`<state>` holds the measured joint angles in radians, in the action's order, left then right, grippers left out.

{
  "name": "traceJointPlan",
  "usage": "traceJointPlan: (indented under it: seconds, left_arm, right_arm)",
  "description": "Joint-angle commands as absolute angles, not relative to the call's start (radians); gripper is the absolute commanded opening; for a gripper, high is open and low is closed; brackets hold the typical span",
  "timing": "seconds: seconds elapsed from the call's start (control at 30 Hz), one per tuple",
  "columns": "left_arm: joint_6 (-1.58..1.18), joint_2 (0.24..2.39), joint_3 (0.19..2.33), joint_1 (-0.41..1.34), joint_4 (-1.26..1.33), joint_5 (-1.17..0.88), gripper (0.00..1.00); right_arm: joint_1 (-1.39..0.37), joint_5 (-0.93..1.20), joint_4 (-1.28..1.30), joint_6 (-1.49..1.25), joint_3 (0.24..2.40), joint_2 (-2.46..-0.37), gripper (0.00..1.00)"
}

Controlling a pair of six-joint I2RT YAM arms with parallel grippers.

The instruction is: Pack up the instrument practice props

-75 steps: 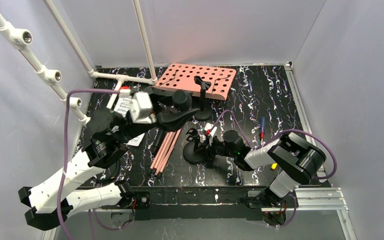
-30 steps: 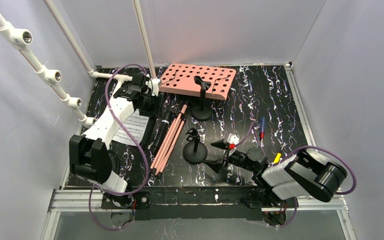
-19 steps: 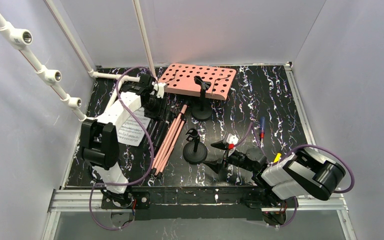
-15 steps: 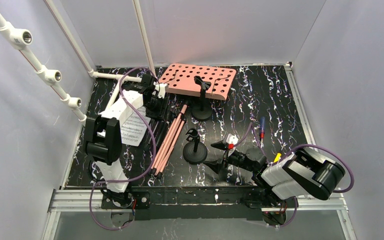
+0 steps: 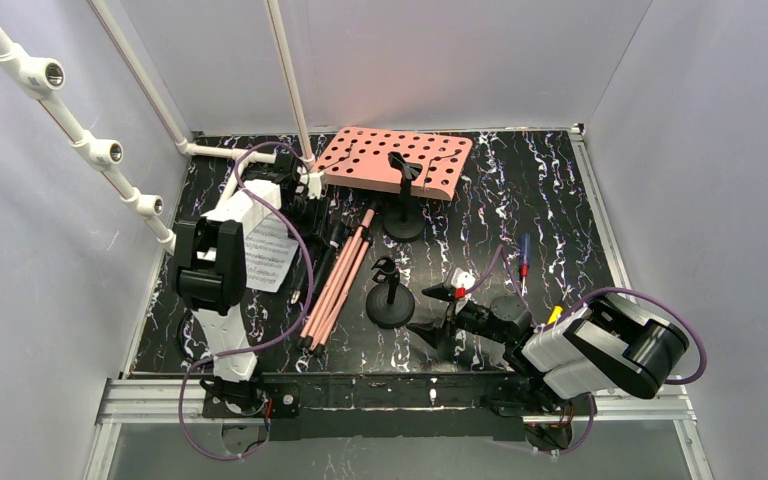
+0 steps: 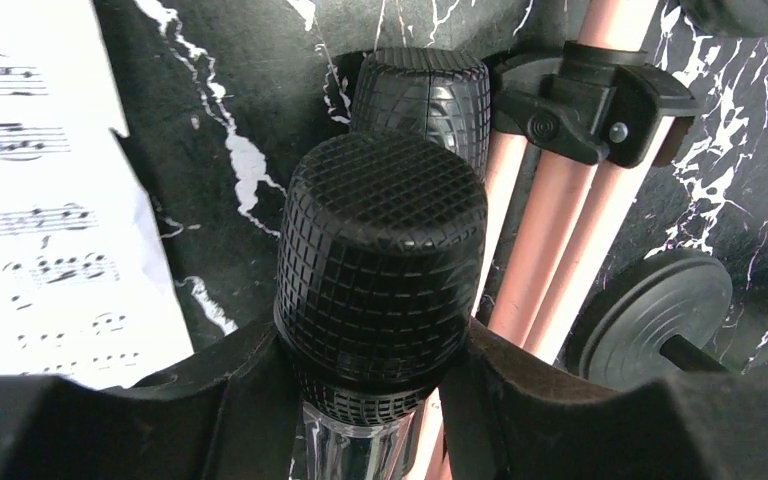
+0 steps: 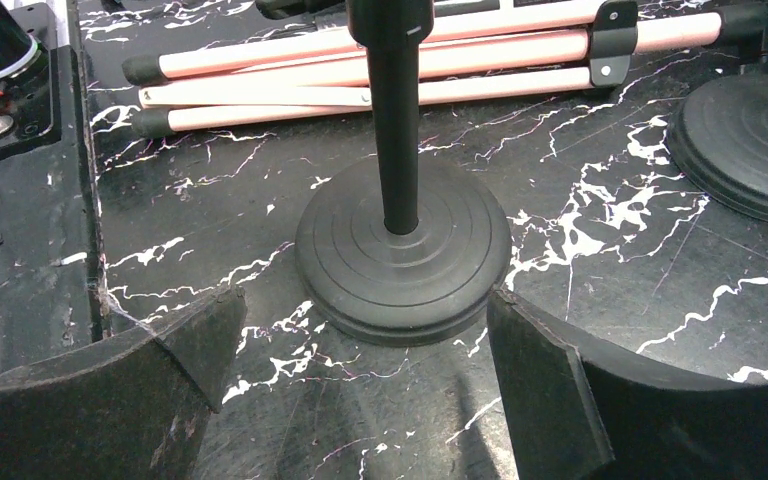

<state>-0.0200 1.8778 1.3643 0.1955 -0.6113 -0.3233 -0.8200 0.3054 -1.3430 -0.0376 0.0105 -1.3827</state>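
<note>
Left hand (image 6: 370, 385) is opening around one black mesh-headed microphone (image 6: 380, 250) at the table's (image 5: 540, 190) far left, with a second microphone (image 6: 422, 90) just behind it (two counted). Right hand (image 7: 365, 310) is open astride one of two round-based stands (image 7: 405, 260). One pink perforated music desk (image 5: 395, 160), one folded tripod (image 5: 338, 280) and sheet music (image 5: 268, 250) lie nearby.

The left arm stretches toward 12 o'clock, and its left gripper (image 6: 365, 345) is opening around a microphone (image 6: 380, 240) head (one finger at each side). The right arm lies low, with the right gripper (image 7: 365, 305) pointing to 9 o'clock, jaws wide apart
</note>
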Motion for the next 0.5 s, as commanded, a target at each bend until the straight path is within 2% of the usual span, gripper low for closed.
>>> traceJointPlan:
  seconds: [0.0, 0.47]
  left_arm:
    - [-0.028, 1.908, 1.362, 0.190, -0.626, -0.419, 0.45]
    - [-0.032, 1.923, 1.370, 0.187, -0.651, -0.431, 0.62]
  right_arm:
    - [-0.820, 0.307, -1.384, -0.015, 0.025, -1.390, 0.99]
    - [-0.820, 0.303, -1.370, -0.010, 0.024, -1.386, 0.99]
